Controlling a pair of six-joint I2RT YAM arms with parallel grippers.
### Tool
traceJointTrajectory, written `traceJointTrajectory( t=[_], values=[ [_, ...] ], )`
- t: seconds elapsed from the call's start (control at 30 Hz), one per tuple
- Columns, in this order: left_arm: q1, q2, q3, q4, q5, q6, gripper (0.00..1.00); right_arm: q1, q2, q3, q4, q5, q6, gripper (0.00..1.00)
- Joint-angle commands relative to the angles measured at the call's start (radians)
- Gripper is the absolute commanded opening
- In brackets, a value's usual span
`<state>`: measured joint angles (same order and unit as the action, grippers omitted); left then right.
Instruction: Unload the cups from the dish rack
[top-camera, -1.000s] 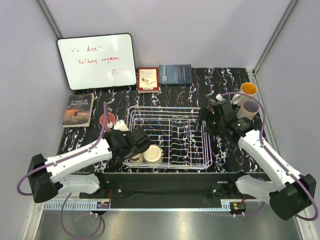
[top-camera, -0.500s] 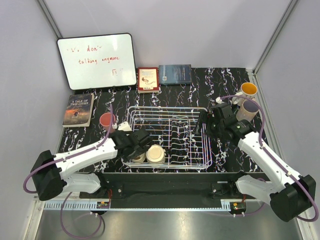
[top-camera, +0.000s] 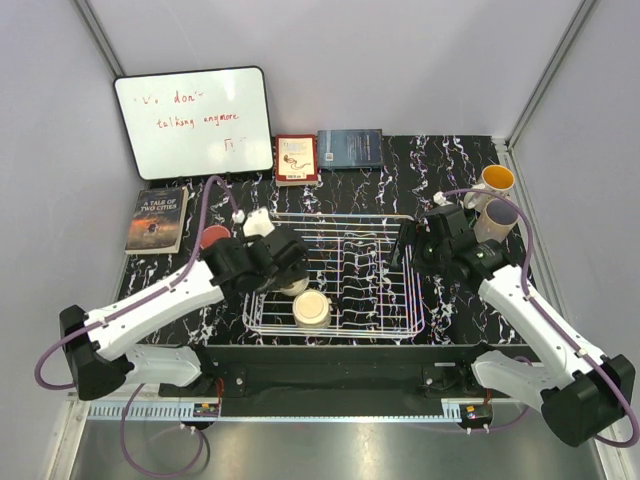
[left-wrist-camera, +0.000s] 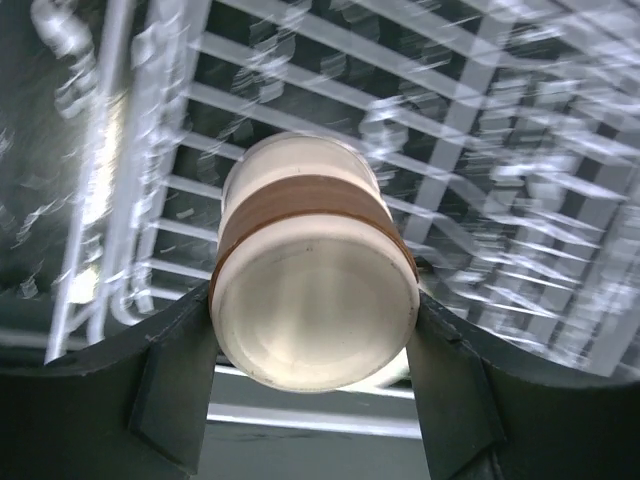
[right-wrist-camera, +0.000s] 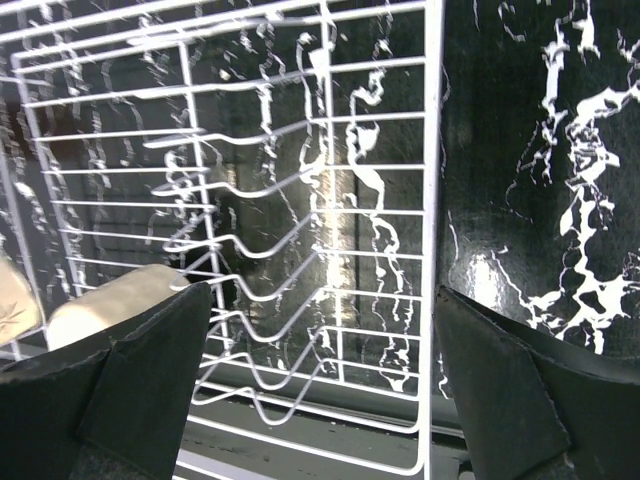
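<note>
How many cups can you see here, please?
5: a cream cup in the near-left of the dish rack, a second cream cup in the left gripper over it, a pink cup left of the rack, yellow-lined mug and lavender mug far right. Others may be hidden.

The black marbled table (top-camera: 455, 160) bears the dish rack (top-camera: 372, 262), a whiteboard (top-camera: 193, 122), three books (top-camera: 157, 219), two mugs (top-camera: 497, 181) and a pink tumbler (top-camera: 213, 235).

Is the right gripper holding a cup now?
No, the right gripper is wide open at the edge of the rack, with nothing between its fingers.
</note>
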<state>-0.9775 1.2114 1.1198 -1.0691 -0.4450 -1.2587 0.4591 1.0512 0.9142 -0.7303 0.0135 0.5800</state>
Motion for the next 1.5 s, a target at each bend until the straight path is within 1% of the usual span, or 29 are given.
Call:
traceJointTrajectory(
  t=[0.0,0.07,0.17,0.2,0.23,0.27,0.3,0.33,0.37,0.4,0.43,0.47,0.5,0.53,0.57,0.6,0.63,0.67,0.7,0.73,0.8,0.9,1.0,1.27,1.37,1.47],
  values=[
    [-0.012,-0.003,0.181,0.079,-0.003,0.187,0.00,0.007,-0.039,0.084,0.019,-0.009,-0.017,1.00],
    [-0.009,-0.006,0.213,0.142,0.022,0.272,0.00,0.009,-0.043,0.097,0.020,-0.012,-0.023,1.00],
    [0.005,-0.045,0.190,0.268,0.054,0.352,0.00,0.009,-0.059,0.112,0.023,-0.012,-0.023,1.00],
    [0.019,-0.062,0.142,0.356,0.104,0.364,0.00,0.009,-0.069,0.117,0.028,-0.010,-0.020,1.00],
    [0.035,-0.103,0.112,0.407,0.139,0.370,0.00,0.009,-0.077,0.121,0.031,-0.039,-0.019,1.00],
    [0.084,-0.127,0.077,0.466,0.184,0.381,0.00,0.007,-0.083,0.130,0.035,-0.047,-0.016,1.00],
    [0.114,-0.172,-0.016,0.594,0.294,0.381,0.00,0.007,-0.095,0.135,0.046,-0.056,-0.006,1.00],
    [0.150,-0.194,-0.061,0.660,0.355,0.375,0.00,0.007,-0.102,0.141,0.054,-0.079,-0.003,1.00],
    [0.227,-0.213,-0.116,0.734,0.423,0.351,0.00,0.007,-0.114,0.155,0.064,-0.098,0.001,1.00],
    [0.265,-0.242,-0.211,0.888,0.563,0.331,0.00,0.007,-0.120,0.161,0.089,-0.115,0.012,1.00],
    [0.304,-0.249,-0.265,0.970,0.633,0.306,0.00,0.007,-0.125,0.167,0.103,-0.157,0.020,1.00],
    [0.374,-0.254,-0.311,1.057,0.697,0.238,0.00,0.007,-0.134,0.178,0.117,-0.181,0.027,1.00],
    [0.407,-0.251,-0.354,1.259,0.824,0.196,0.00,0.007,-0.135,0.181,0.153,-0.208,0.044,1.00],
    [0.431,-0.242,-0.439,1.366,0.876,0.150,0.00,0.007,-0.138,0.181,0.176,-0.277,0.056,1.00],
    [0.462,-0.227,-0.468,1.468,0.923,0.066,0.00,0.007,-0.140,0.178,0.199,-0.312,0.070,1.00],
    [0.470,-0.186,-0.488,1.626,0.986,0.032,0.00,0.007,-0.140,0.172,0.253,-0.348,0.104,1.00],
    [0.471,-0.162,-0.495,1.690,1.012,0.009,0.00,0.007,-0.140,0.164,0.282,-0.412,0.124,0.99],
    [0.471,-0.136,-0.492,1.747,1.038,-0.034,0.00,0.007,-0.138,0.146,0.311,-0.441,0.145,0.99],
    [0.470,-0.089,-0.492,1.852,1.077,-0.056,0.00,0.007,-0.138,0.135,0.374,-0.467,0.185,0.98],
    [0.467,-0.066,-0.491,1.909,1.094,-0.103,0.00,0.006,-0.138,0.124,0.402,-0.510,0.204,0.97],
    [0.465,-0.008,-0.477,2.033,1.132,-0.145,0.00,0.007,-0.138,0.101,0.468,-0.541,0.243,0.96],
    [0.461,0.057,-0.451,2.150,1.175,-0.209,0.00,0.007,-0.138,0.097,0.517,-0.581,0.265,0.94],
    [0.447,0.105,-0.430,2.227,1.212,-0.257,0.00,0.007,-0.134,0.107,0.538,-0.592,0.271,0.92],
    [0.395,0.160,-0.408,2.250,1.261,-0.271,0.00,0.007,-0.106,0.132,0.592,-0.610,0.287,0.87],
    [0.384,0.169,-0.400,2.250,1.275,-0.274,0.00,0.007,-0.097,0.133,0.604,-0.613,0.290,0.82],
    [0.379,0.177,-0.396,2.247,1.287,-0.268,0.00,0.009,-0.085,0.129,0.623,-0.629,0.300,0.74]
  ],
)
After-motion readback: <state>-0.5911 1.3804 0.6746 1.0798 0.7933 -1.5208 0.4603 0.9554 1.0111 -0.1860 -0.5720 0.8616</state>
